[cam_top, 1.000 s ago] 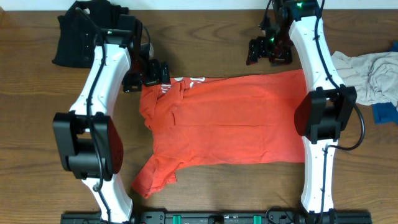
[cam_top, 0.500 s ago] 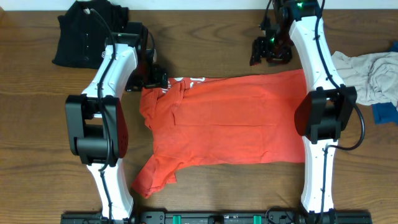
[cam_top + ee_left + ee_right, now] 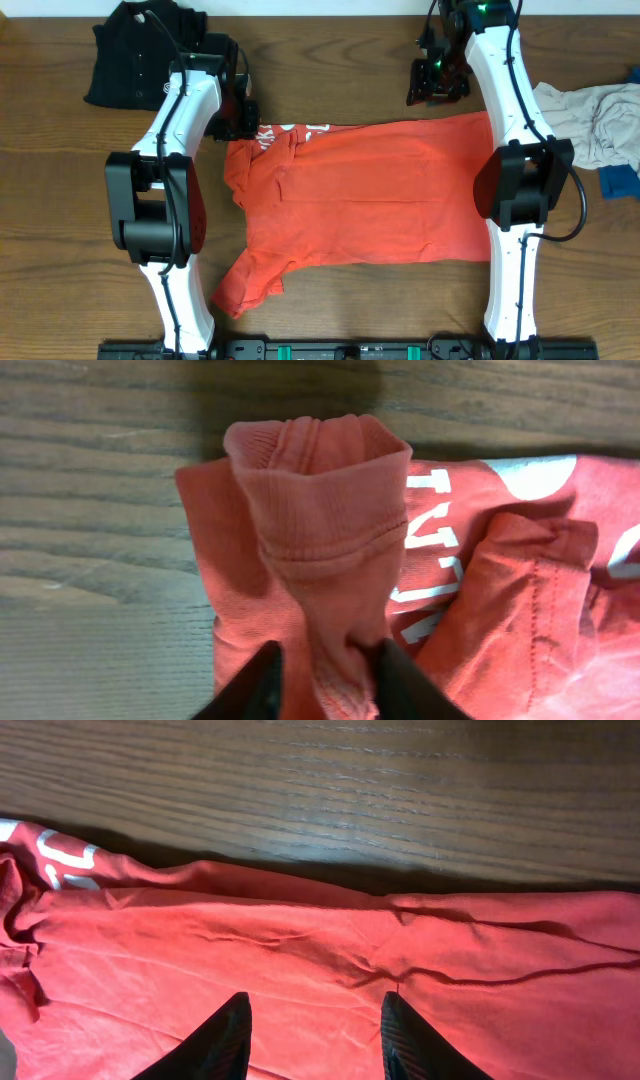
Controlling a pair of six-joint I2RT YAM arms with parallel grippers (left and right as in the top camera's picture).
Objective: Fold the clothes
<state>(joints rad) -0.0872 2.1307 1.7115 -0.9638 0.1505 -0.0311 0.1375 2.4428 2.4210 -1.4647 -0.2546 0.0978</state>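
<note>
Step in hand: the first fold of the red-orange T-shirt (image 3: 380,190). It lies spread at the centre of the table (image 3: 330,50), with one sleeve trailing toward 7 o'clock.

The left gripper (image 3: 240,117) sits at the shirt's 10 o'clock corner. Its fingers (image 3: 262,685) are closing on a bunched ribbed band of the red cloth, beside the white lettering (image 3: 425,550).

The right gripper (image 3: 437,82) stands at 1 o'clock of the shirt, near its far edge. Its fingers (image 3: 215,1040) are spread with nothing between them.

Judgement: only one corner is being secured. The next move calls for the right gripper to descend onto the far edge and pinch it, so both arms can carry that edge evenly toward 6 o'clock.

The black shirt (image 3: 135,55) at 10 o'clock, and the pale grey piece (image 3: 590,120) and blue piece (image 3: 620,180) at 3 o'clock, lie aside in heaps
</note>
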